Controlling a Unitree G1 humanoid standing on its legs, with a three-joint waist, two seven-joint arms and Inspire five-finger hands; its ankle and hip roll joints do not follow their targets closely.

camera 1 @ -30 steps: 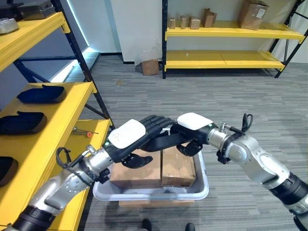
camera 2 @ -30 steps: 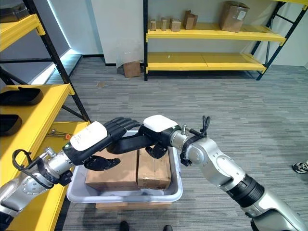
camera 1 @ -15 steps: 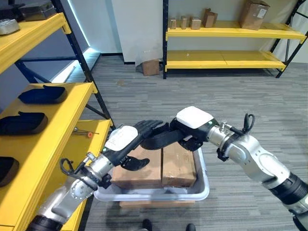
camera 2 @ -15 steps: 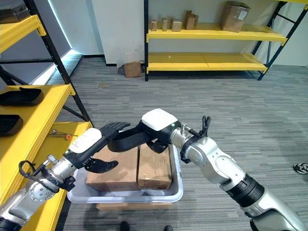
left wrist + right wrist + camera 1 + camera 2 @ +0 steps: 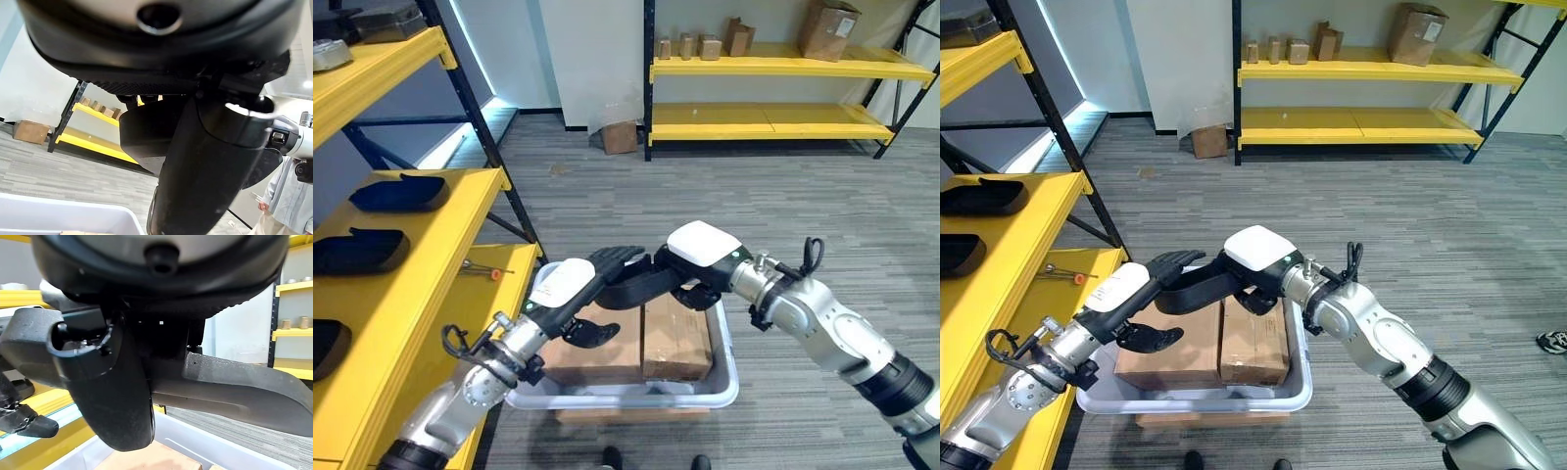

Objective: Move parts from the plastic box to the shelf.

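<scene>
A long black moulded part (image 5: 631, 289) hangs over the grey plastic box (image 5: 725, 364), and my right hand (image 5: 703, 257) is shut on its right end; the same part (image 5: 234, 391) runs past the thumb in the right wrist view. My left hand (image 5: 566, 284) is open just left of the part's free end, fingers (image 5: 619, 257) spread above it and thumb (image 5: 590, 333) below. I cannot tell whether it touches the part. Two cardboard boxes (image 5: 674, 338) sit inside the plastic box. The yellow shelf (image 5: 431, 264) stands at my left.
Three dark parts (image 5: 399, 192) lie on the left shelf's boards, and a small red-handled tool (image 5: 481, 266) on its lower level. Its blue upright (image 5: 499, 166) slants beside the plastic box. A far yellow rack (image 5: 773, 61) holds cardboard boxes. A person (image 5: 288, 196) stands nearby.
My left hand has drawn back down and to the left, off the part, and its fingers have stayed spread. The right hand has shifted the part slightly left.
</scene>
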